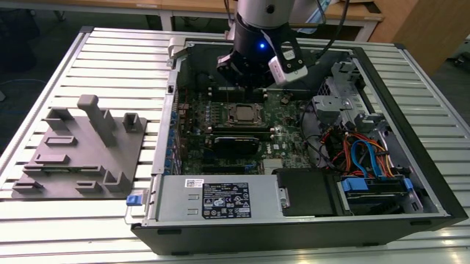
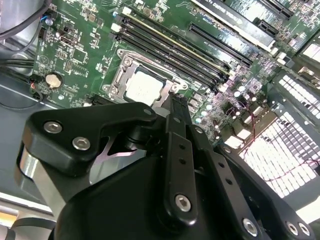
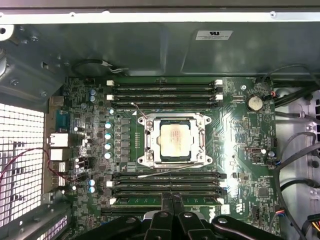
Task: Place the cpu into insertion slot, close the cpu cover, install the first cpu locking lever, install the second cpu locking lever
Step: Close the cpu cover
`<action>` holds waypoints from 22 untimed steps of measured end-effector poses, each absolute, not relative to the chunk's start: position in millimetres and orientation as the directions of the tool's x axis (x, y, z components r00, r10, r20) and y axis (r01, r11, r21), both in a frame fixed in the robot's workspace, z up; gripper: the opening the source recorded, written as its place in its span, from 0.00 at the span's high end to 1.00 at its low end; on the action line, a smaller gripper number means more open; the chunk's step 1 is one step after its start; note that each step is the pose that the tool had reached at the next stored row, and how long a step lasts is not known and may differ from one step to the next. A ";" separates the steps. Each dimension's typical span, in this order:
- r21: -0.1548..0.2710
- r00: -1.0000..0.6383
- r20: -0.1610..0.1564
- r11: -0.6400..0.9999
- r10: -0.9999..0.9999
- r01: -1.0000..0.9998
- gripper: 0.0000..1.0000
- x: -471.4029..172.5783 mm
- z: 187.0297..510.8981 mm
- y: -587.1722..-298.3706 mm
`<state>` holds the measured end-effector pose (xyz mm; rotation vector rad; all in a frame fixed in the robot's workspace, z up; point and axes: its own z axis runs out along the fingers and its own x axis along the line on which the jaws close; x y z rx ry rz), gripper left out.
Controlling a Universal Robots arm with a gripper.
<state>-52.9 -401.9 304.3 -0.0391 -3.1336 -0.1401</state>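
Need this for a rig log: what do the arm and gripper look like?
The arm is a silver-grey tube ending in a black wrist with a blue light, a white box clamped beside it and a black cable leading away. The gripper is matte black, built of linked bars with silver bolts.

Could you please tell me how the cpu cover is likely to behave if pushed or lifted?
The cpu cover looks like thin sheet metal, so probably light and fairly stiff, yet bendable if forced. It lies flat around the cpu, so a sideways push would likely do little; it probably swings up instead. Its shiny surface may be slippery.
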 end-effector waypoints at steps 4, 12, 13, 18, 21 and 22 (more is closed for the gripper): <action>0.089 -1.000 0.006 0.996 0.025 0.025 0.90 -52.9 300.1 -401.7; 0.089 -1.000 0.006 0.996 0.025 0.025 0.90 -52.9 299.3 -401.7; 0.089 -1.000 0.006 0.996 0.025 0.025 0.90 -52.9 299.2 -401.7; 0.089 -1.000 0.006 0.996 0.025 0.025 0.90 -53.8 298.1 -399.2; 0.090 -1.000 0.006 0.996 0.025 0.025 0.90 -54.5 296.1 -397.9; 0.090 -1.000 0.006 0.996 0.025 0.025 0.90 -54.8 295.0 -397.5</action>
